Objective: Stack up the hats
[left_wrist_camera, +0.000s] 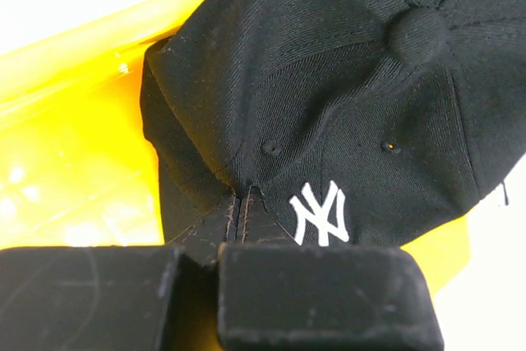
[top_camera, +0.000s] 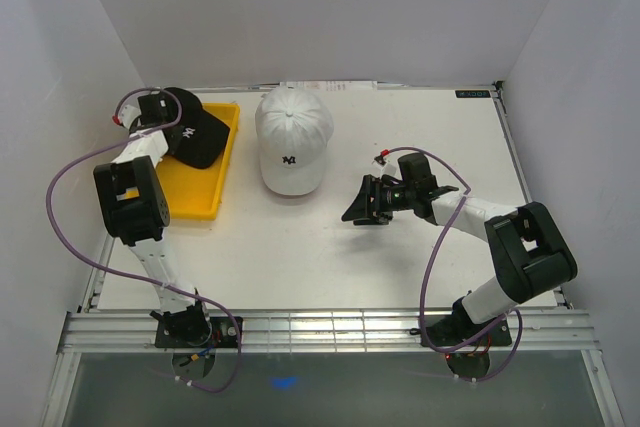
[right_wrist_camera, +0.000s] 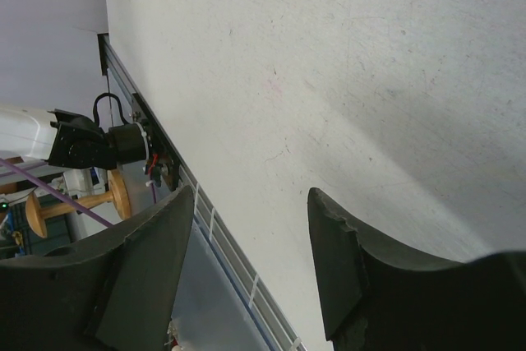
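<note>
Along near edge of white table: bases of both arms, side by side.

Mid-table, right of centre: right gripper, fingers spread wide, nothing between them, poised over bare surface and well apart from every cap. Beyond the fingers in its wrist view, tabletop, table edge and part of the other arm.

Farther back, centre: white fabric baseball cap with small dark logo, crown up, brim toward near side, resting directly on table, near right side of tray but apart from it.

Far left: shallow yellow rectangular plastic tray, near end bare, far end occupied by black fabric baseball cap with white embroidered "NY" logo, crown up. Possible second black cap beneath: not to be told.

Over that cap: left gripper, fingers pressed together on a pucker of black fabric low on front of crown, just beside logo.

Step in hand, by judgement: pickup of black cap from tray, grasp apparently just made, cap not yet raised. Stack not yet begun.

Called for next: a straight lift clear of tray wall, carriage rightward to white cap, then lowering crown over crown with brims aligned. Thin pinch on soft cloth, so likely sag and swing in transit. Slow travel advisable, with release only once seated.
</note>
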Controlling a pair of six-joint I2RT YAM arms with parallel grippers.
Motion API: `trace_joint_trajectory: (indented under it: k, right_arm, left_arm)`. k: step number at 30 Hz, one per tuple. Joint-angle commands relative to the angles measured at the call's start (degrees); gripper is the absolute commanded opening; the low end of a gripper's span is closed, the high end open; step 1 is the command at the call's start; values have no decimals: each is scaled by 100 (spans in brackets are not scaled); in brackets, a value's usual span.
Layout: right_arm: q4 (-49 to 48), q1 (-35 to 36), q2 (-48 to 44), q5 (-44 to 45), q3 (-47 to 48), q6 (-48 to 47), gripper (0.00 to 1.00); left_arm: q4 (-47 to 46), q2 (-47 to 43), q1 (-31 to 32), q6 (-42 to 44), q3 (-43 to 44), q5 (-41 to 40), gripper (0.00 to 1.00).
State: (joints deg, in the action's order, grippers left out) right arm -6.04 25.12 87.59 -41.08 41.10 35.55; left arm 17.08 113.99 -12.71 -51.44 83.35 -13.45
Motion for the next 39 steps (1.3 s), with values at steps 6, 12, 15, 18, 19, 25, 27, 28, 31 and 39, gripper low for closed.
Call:
trace_joint_trajectory:
  k: [6, 12, 15, 18, 19, 25, 27, 28, 31, 39]
  right_arm:
    - [-72, 19, -119, -40, 232, -40, 63]
    - [42, 28, -154, -5, 328, -48, 63]
    - [103, 36, -207, 4, 398, -39, 63]
    - [165, 45, -278, 4, 451, -22, 63]
    - [208, 45, -304, -14, 504, -13, 63]
    - [367, 54, -541, -58, 846, 92, 63]
    - [376, 63, -620, -119, 960, 206, 63]
    - [367, 71, -647, -154, 1031, 259, 63]
    - [279, 107, -700, -286, 1338, 505, 64]
    - [-230, 466, -437, -533, 2523, 1287, 74]
  left_arm:
    - [-161, -764, -82, 398, 770, 299, 0]
    - [-126, -1212, -109, 442, 1007, 466, 0]
    - [-117, -1475, -126, 424, 1043, 510, 0]
    - [-126, -1696, -153, 345, 1025, 607, 0]
    - [-117, -1827, -162, 319, 1025, 633, 0]
    - [-73, -2355, -197, 143, 938, 897, 0]
    - [-38, -2618, -197, 47, 833, 1072, 0]
    - [-21, -2724, -197, 3, 788, 1116, 0]
    - [58, -3137, -197, -68, 639, 1239, 0]
    - [374, -4155, -197, -384, 437, 2153, 0]
